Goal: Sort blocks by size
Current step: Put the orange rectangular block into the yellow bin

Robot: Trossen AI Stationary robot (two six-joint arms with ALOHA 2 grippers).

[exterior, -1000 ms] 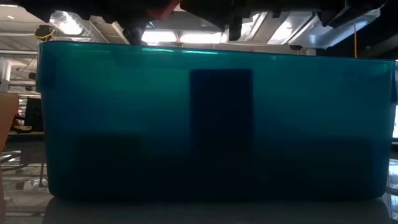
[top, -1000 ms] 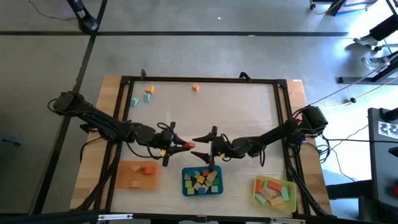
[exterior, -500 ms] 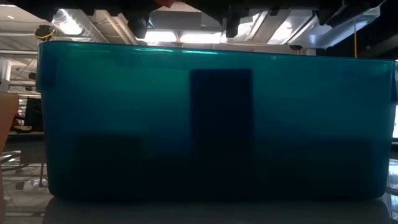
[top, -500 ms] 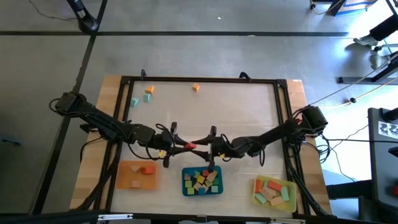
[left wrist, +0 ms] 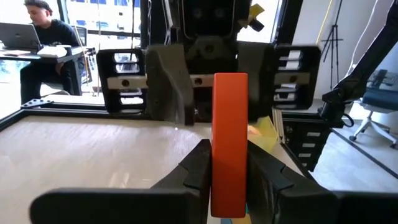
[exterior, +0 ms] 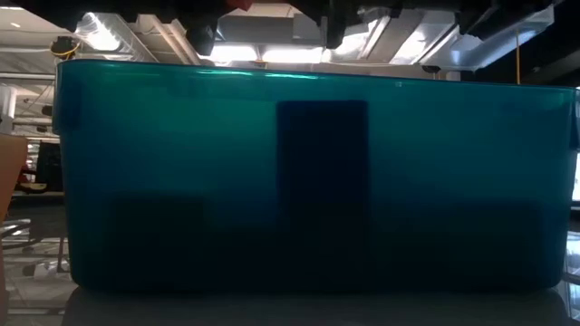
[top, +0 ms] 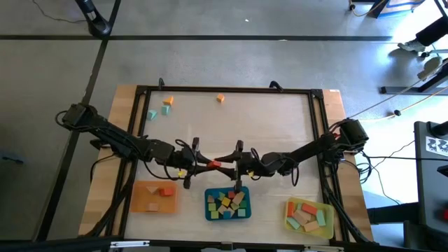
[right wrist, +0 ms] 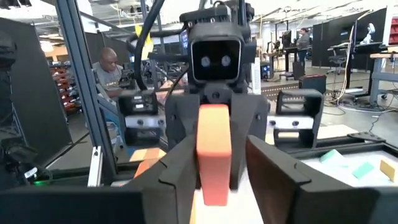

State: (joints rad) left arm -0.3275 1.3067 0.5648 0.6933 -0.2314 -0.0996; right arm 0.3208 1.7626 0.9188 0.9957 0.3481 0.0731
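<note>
Blocks mostly sit sorted: several in the teal tray, a few in the orange tray and yellow tray. Four strays wait at the counter's far edge. Mid-counter, the left hand pinches a red block; the right hand closes around it, not yet gripping.

Three trays, two arms – many blocks

I see both claws meeting mid-bench over one block, left claw and right claw facing. Three trays line the near edge; three blocks lie far-left.
</note>
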